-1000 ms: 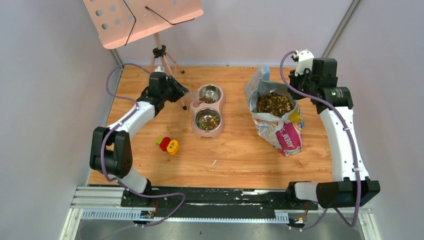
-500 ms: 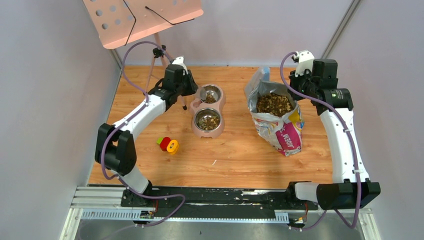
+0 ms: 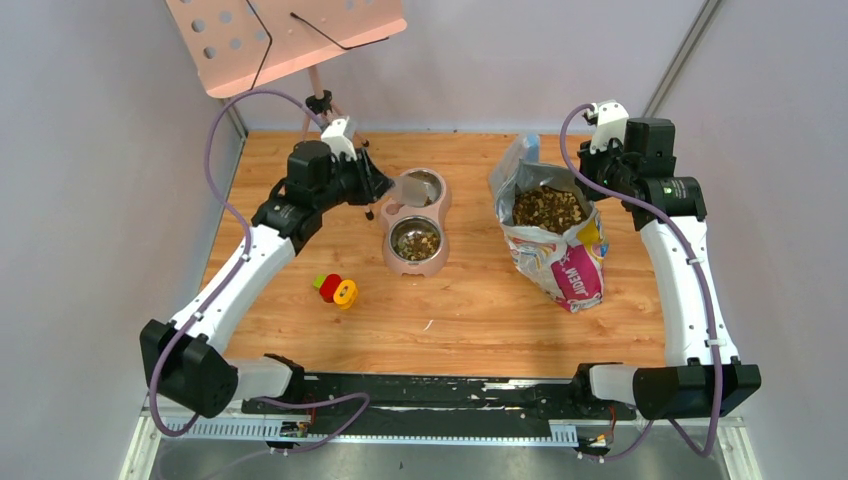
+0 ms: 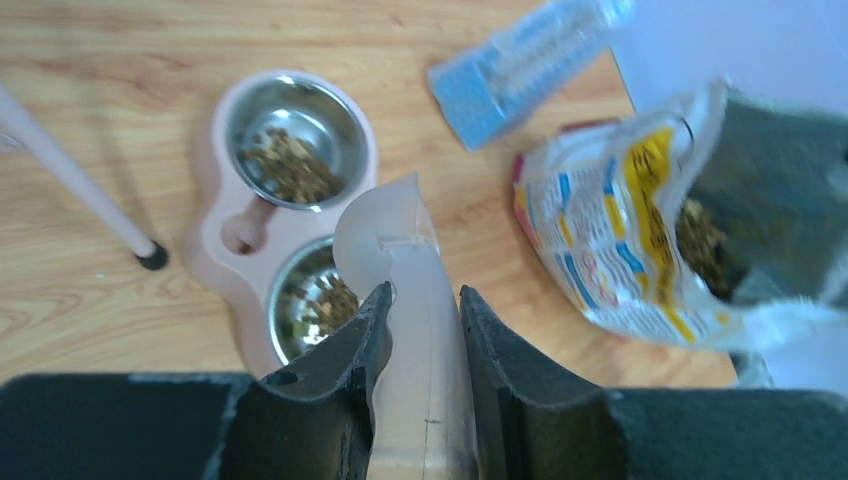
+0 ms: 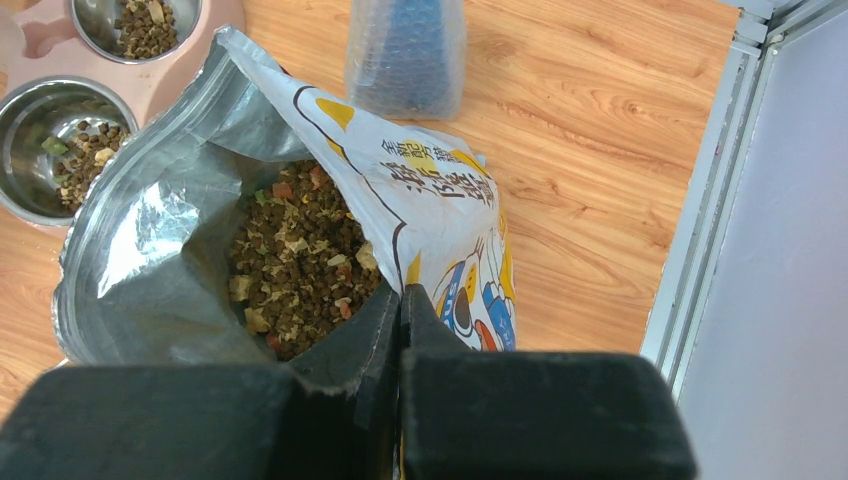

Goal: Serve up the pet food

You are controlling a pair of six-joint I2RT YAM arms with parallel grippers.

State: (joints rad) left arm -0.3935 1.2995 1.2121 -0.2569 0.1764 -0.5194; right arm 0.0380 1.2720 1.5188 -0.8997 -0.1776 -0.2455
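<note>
Brown kibble pet food fills the open printed bag; it also shows in the right wrist view. More kibble lies in both steel bowls of the pink double feeder, seen in the left wrist view. My left gripper is shut on the handle of a translucent white scoop, held over the feeder's left side; the scoop looks empty. My right gripper is shut on the bag's rim, its jaws pressed together.
A red-and-yellow toy lies left of the feeder. A tripod stand with a pink perforated tray stands at the back left, one leg near the feeder. A blue bubble-wrapped packet lies behind the bag.
My left arm has swung, its elbow dropping toward the near left, and the scoop has lifted up off the far bowl. The right arm and bag have not moved.
</note>
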